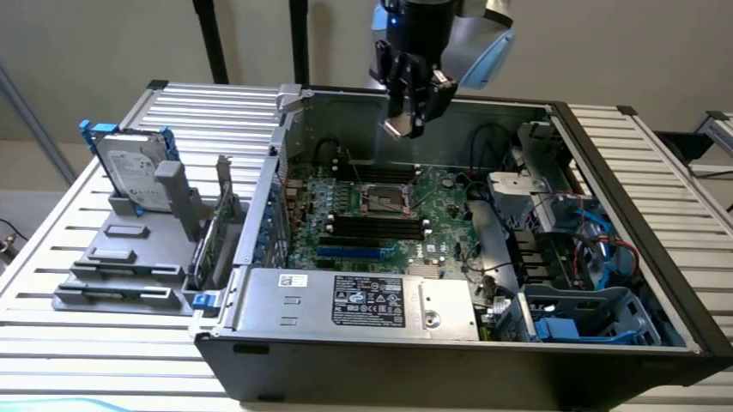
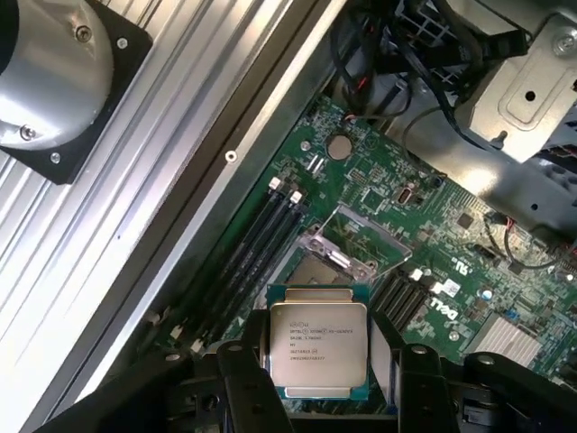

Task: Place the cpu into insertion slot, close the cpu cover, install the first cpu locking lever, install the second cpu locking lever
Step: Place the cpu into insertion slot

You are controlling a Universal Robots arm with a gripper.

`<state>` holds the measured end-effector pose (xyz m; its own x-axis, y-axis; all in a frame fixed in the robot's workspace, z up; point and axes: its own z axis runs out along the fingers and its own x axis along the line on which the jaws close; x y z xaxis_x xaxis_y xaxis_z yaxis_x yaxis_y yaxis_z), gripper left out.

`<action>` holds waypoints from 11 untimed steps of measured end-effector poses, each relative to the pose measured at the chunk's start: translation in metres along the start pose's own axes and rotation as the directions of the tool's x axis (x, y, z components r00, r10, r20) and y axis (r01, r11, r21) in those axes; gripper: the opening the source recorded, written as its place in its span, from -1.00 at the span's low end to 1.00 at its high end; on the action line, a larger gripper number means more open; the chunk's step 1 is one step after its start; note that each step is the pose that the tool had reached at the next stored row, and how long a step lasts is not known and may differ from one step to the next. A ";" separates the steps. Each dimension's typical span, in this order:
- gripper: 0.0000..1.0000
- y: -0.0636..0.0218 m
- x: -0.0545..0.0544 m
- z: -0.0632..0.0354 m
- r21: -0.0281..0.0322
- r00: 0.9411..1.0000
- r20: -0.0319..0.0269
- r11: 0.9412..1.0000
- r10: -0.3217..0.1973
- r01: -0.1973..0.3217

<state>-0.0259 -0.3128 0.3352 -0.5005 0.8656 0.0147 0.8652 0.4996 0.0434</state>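
Note:
My gripper hangs above the open computer case, shut on the cpu, a flat square chip with a silvery printed top held between the two black fingers. In the exterior view the cpu shows as a pale tile at the fingertips, high over the back of the board. Below it the insertion slot lies open on the green motherboard. In the wrist view the slot is just beyond the chip. The cpu cover, a thin metal frame, stands raised at the right side of the slot.
Black memory slots run in front of the socket and others behind it. A power supply fills the case front. Drive cages and cables crowd the exterior view's right. A hard drive stands in a grey holder outside the case.

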 end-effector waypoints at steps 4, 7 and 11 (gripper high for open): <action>0.09 -0.0001 0.000 0.0022 -0.001 0.997 0.003 0.997 0.073 -0.073; 0.09 -0.0002 0.000 0.0041 -0.002 0.992 0.005 0.992 0.128 -0.128; 0.09 -0.0003 0.000 0.0064 -0.004 0.980 0.008 0.980 0.199 -0.199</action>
<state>-0.0259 -0.3128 0.3288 -0.3181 0.9479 0.0146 0.9473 0.3173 0.0433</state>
